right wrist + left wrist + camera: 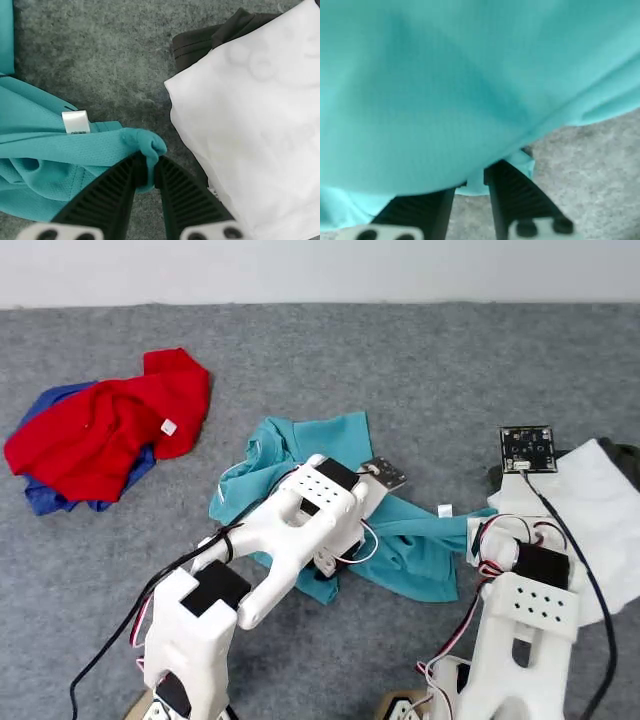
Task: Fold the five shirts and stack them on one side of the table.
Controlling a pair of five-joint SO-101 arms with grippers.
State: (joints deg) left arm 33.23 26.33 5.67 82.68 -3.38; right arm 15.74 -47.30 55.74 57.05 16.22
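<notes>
High cam looks down; wrist cams close, share teal shirt [420, 540].

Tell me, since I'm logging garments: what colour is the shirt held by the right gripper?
Teal; the shirt shows best in the right wrist view.

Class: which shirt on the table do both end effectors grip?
The teal shirt mid-table; the red shirt, blue shirt, white shirt and dark shirt lie ungripped.

free: table [420, 360] far strip | blocked: red shirt [110, 430] (left), white shirt [595, 510] (right)
</notes>
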